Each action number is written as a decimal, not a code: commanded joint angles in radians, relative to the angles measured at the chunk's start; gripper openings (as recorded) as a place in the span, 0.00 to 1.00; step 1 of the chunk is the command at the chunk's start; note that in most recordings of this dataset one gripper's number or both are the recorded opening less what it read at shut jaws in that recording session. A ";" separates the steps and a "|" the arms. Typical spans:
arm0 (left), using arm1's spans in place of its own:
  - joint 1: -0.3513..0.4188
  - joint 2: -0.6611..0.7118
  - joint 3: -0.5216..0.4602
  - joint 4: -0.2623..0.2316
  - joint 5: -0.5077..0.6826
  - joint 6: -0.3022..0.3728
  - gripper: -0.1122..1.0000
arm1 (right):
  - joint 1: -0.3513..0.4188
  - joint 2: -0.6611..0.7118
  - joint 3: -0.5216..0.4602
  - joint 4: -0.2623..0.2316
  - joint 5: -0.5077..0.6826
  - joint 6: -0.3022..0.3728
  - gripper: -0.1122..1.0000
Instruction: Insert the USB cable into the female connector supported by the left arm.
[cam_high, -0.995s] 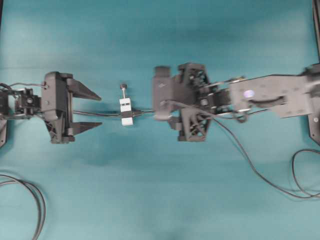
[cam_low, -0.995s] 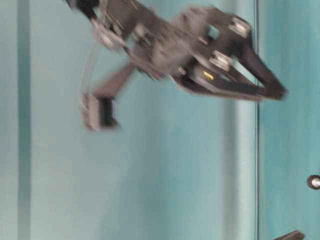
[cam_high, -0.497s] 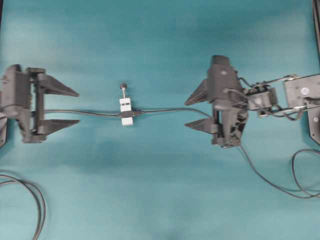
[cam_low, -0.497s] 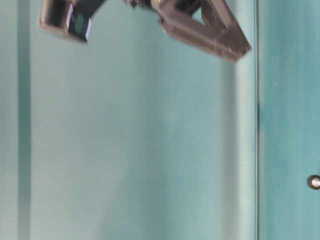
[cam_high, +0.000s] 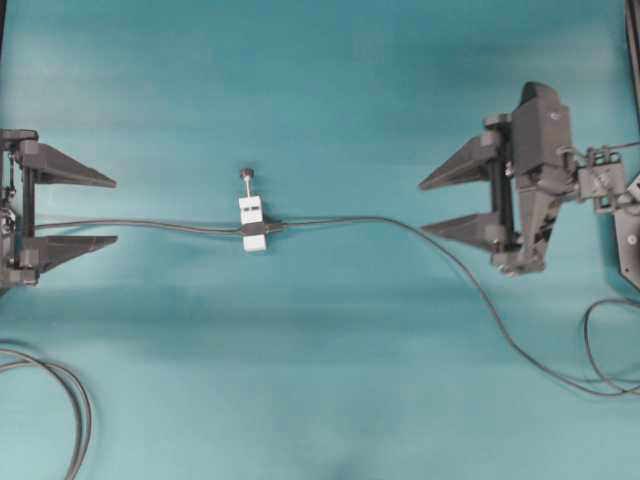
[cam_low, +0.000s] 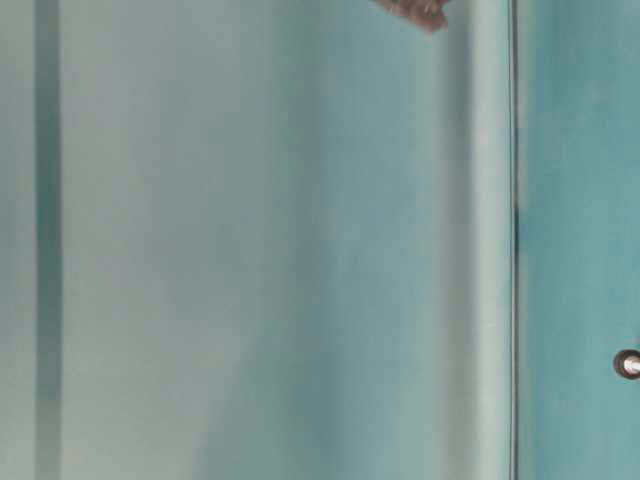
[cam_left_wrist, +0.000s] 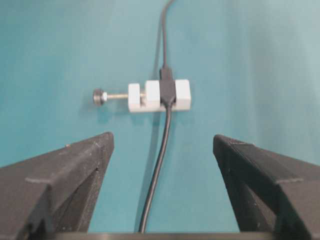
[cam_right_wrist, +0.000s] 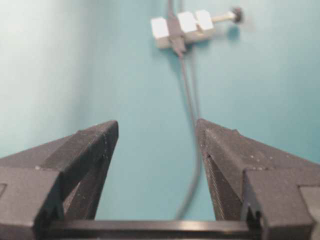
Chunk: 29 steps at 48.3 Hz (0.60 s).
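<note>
grey usb cable (cam_high: 400, 226) lies between both spread pincers, untouched

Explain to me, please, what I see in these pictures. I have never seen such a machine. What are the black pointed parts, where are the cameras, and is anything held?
The machine is a pair of robot arms facing each other over a teal table. One picture looks straight down: the left gripper is at the left edge, the right gripper at the right. The black pointed parts are their jaws. Both stand open and hold nothing.

Two pictures come from cameras on the wrists, looking out between the jaws. The fourth, from table level, shows almost only teal surface.

In the middle lies a small white block with a screw sticking out. A dark cable runs from it toward the left arm. The USB cable runs from it toward the right, seemingly plugged in at the block. More black cables loop at the edges.
</note>
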 joint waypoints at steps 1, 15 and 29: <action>0.003 0.003 -0.026 -0.003 -0.005 -0.008 0.93 | -0.014 -0.020 0.011 -0.003 -0.034 -0.038 0.71; 0.003 0.003 -0.032 -0.003 -0.023 -0.009 0.93 | -0.057 -0.040 0.054 -0.003 -0.118 -0.120 0.71; -0.006 -0.026 -0.034 -0.003 -0.066 -0.011 0.93 | -0.080 -0.183 0.135 -0.003 -0.118 -0.120 0.71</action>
